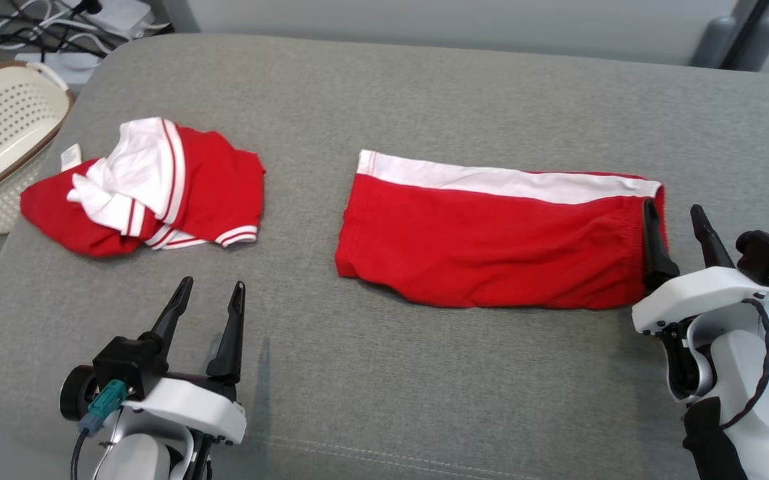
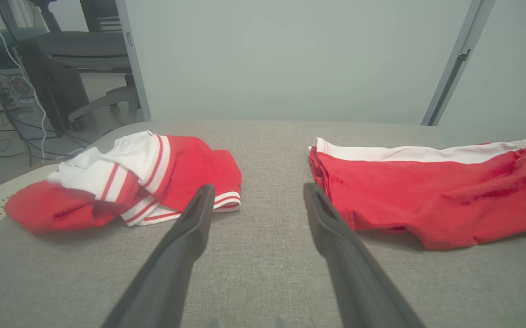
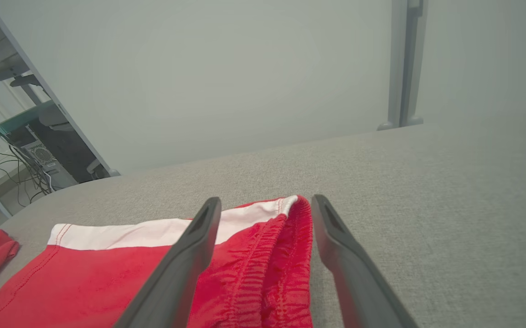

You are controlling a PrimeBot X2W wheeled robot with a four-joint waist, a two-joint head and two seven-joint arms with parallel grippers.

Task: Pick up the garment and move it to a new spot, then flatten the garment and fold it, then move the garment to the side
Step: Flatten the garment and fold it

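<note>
Folded red fabric shorts with a white side stripe point(image 1: 491, 247) lie flat on the grey woven padded surface point(image 1: 384, 400), right of centre, white stripe along the far edge; gathered elastic waistband end point(image 3: 286, 255) points to the robot's right. Right gripper point(image 1: 672, 205) sits at that waistband end, jaws spread wide, holding nothing; in the right wrist view one finger point(image 3: 185, 264) is over the red cloth and the other point(image 3: 349, 269) over bare grey surface, so the waistband edge lies between them; can't tell if either finger touches the cloth. Left gripper point(image 1: 214, 283) is over bare surface at near left, jaws also wide and empty, well apart from both garments; its wrist view looks between the two. Crumpled red-and-white striped-trim garment point(image 1: 151, 190) is bunched at far left, apart from the shorts; a small white sewn-in tag point(image 1: 70, 157) sticks out at its left edge, print too small to read. Cream perforated plastic basket with a brown rim point(image 1: 4, 133) stands just off the surface's left edge.
</note>
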